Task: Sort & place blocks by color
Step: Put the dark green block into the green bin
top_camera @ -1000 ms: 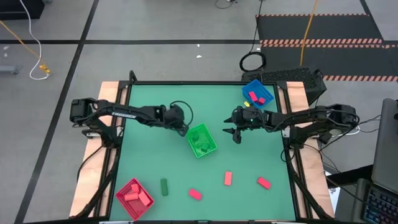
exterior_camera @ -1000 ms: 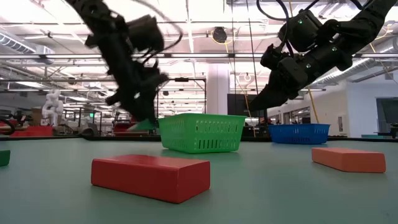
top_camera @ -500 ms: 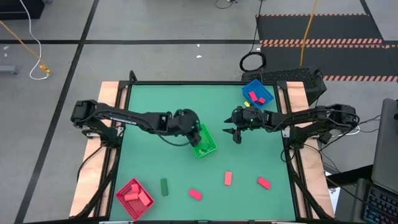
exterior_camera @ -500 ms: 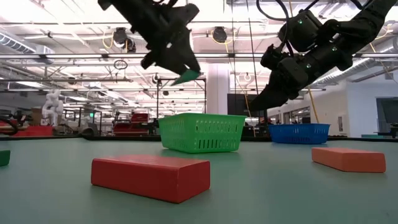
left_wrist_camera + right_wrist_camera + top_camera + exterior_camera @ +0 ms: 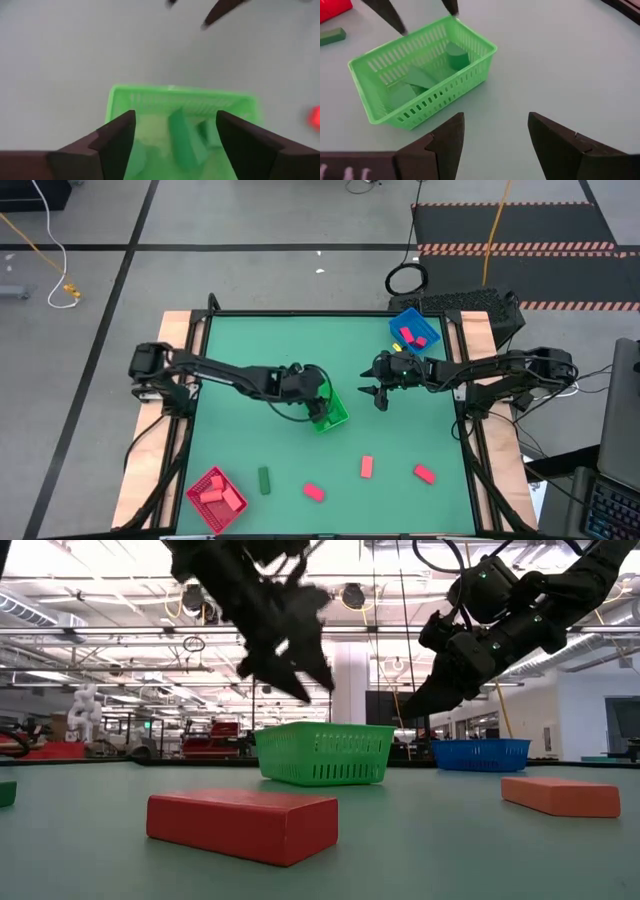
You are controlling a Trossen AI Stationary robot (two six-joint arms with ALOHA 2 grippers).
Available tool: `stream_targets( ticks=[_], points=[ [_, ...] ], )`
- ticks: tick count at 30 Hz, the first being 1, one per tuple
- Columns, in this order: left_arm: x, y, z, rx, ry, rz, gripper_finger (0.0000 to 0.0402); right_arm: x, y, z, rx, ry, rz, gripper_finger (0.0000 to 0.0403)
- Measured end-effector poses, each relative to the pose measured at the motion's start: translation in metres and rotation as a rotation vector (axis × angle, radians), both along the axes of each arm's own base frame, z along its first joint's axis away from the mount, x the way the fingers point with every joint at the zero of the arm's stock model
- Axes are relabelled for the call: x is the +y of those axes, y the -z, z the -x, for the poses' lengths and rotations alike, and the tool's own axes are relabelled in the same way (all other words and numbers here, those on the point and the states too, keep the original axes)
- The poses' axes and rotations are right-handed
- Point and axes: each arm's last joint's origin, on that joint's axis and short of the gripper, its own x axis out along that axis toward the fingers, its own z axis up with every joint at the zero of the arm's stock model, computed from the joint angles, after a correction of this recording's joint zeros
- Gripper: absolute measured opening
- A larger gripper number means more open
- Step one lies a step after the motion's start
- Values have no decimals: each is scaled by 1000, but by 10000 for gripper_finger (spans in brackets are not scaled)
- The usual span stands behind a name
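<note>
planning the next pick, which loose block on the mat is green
The dark green block, beside the red bin; three other loose blocks are red and one is yellow.

1. Directly beneath the black left gripper (image 5: 318, 392), a bright green mesh bin (image 5: 333, 416) holds dark green blocks (image 5: 456, 56).
2. Behind the black right gripper (image 5: 376, 396), a blue bin (image 5: 399, 320) holds pink-red blocks (image 5: 412, 336).
3. Well apart from both grippers, a red bin (image 5: 201, 499) of pink-red blocks, loose red blocks (image 5: 367, 467) and one dark green block (image 5: 264, 480) lie on the green table (image 5: 250, 350).
</note>
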Motion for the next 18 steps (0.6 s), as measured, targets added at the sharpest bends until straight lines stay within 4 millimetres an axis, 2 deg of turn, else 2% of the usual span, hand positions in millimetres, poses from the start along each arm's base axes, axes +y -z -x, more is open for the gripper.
stream_targets(
  ticks=[4, 7, 10, 12, 14, 18],
  points=[
    [-9, -25, 11, -48, 33, 10, 290, 0, 0, 0, 2, 0, -1, 212],
    [-26, -39, 24, -42, 113, 46, 284, 0, 1, 1, 14, 0, -4, 212],
    [-51, -43, 34, -6, 221, 83, 272, 0, 2, 1, 27, 0, -6, 212],
    [-70, -37, 46, 77, 247, 111, 262, 0, 2, 1, 27, 0, -6, 212],
    [-86, -34, 54, 121, 178, 203, 252, 0, 2, 1, 26, 2, -9, 212],
    [-110, -22, 73, 224, -127, 413, 232, 0, 1, 1, 14, 3, -10, 212]
  ],
)
